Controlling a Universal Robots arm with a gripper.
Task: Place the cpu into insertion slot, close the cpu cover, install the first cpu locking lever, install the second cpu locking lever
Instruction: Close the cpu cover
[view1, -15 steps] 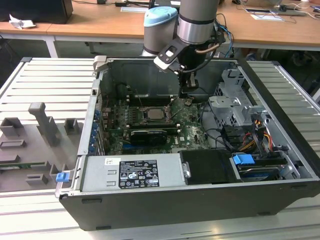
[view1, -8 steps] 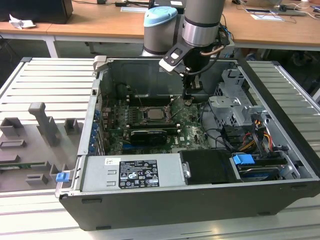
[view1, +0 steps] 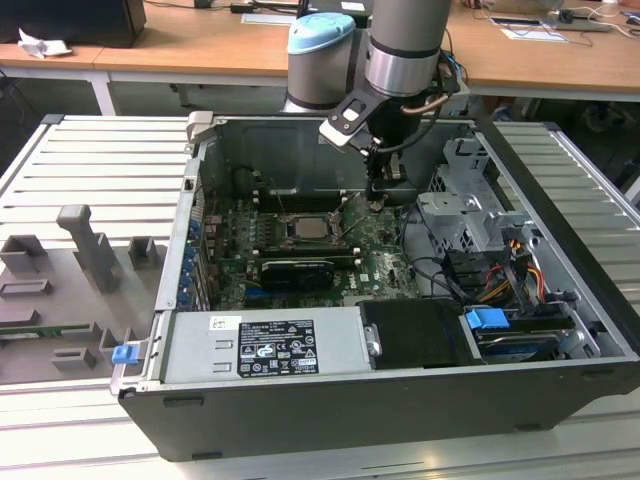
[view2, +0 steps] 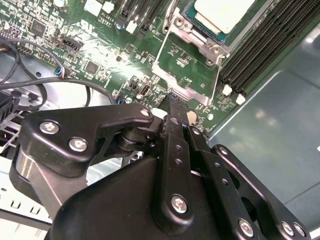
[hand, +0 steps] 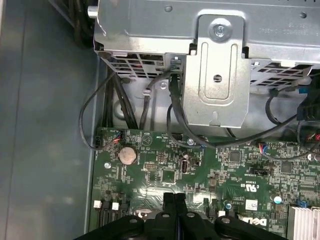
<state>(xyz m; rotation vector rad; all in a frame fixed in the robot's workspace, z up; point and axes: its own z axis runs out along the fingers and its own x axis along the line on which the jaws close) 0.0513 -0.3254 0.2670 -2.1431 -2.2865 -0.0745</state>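
Chip (view2: 220, 15) in socket (view2: 202, 31), pale top up, mid-board in the exterior view (view1: 303, 228). Cover (view2: 186, 89) swung open off the socket, green board (hand: 165, 165) visible through its cut-out. Thin wire lever (view2: 217, 80) alongside the cover's edge, not hooked down. Black memory slots (view2: 260, 45) just beside the socket.

Gripper (view2: 173, 102) down inside the open case (view1: 400, 400), on the exterior view's right of the socket (view1: 383, 195). Fingers (hand: 169, 202) pressed together, only a thin seam between. Tip right at the far edge of the open cover; touching or just short of that edge, cannot tell. Nothing visibly held.

In the first wrist view, gripper (hand: 175, 197) low over the board, metal drive cage (hand: 215, 75) and cables beyond.
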